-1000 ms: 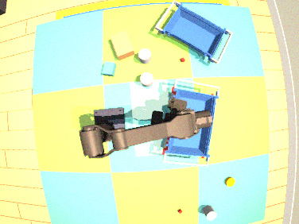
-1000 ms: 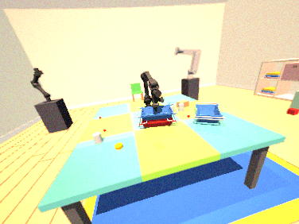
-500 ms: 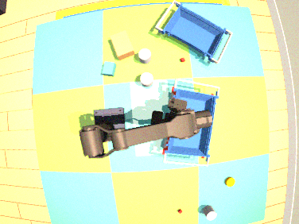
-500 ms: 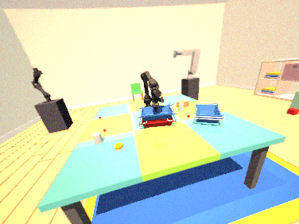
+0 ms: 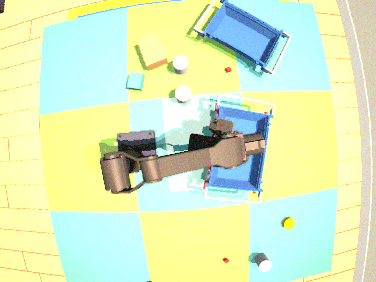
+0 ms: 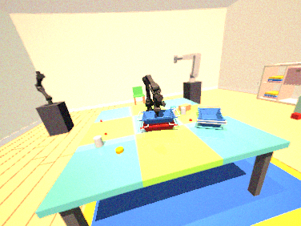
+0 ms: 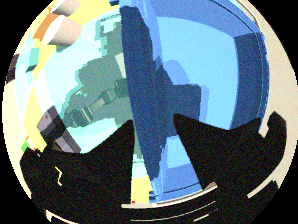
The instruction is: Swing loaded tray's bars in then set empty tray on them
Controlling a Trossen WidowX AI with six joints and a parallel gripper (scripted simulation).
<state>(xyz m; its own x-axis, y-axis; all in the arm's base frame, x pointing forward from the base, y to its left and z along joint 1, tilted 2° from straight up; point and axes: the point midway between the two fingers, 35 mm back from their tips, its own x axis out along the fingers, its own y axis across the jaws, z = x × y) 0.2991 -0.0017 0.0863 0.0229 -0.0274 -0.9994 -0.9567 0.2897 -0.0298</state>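
A blue tray (image 5: 263, 160) (image 6: 160, 119) (image 7: 142, 75) is empty and sits above the loaded red tray (image 6: 161, 127), which it mostly hides from above. It looks about level in the exterior view. Pale wire bars (image 5: 245, 98) stick out past both ends; which tray each belongs to is hard to tell. The red tray's load and the contact between the trays are hidden. My gripper (image 7: 153, 120) is open, its fingers on either side of the blue tray's long wall nearest my base, with a gap between right finger and wall. The arm hides the fingers in the top view.
A second blue tray (image 5: 245, 35) (image 6: 210, 114) with end bars stands toward the back right. White cups (image 5: 180, 64) (image 5: 183, 94), an orange block (image 5: 152, 51) and a teal block (image 5: 135, 81) lie near it. A yellow disc (image 5: 288, 223) (image 6: 119, 150) and another cup (image 5: 263, 262) (image 6: 98, 141) stand on the other side.
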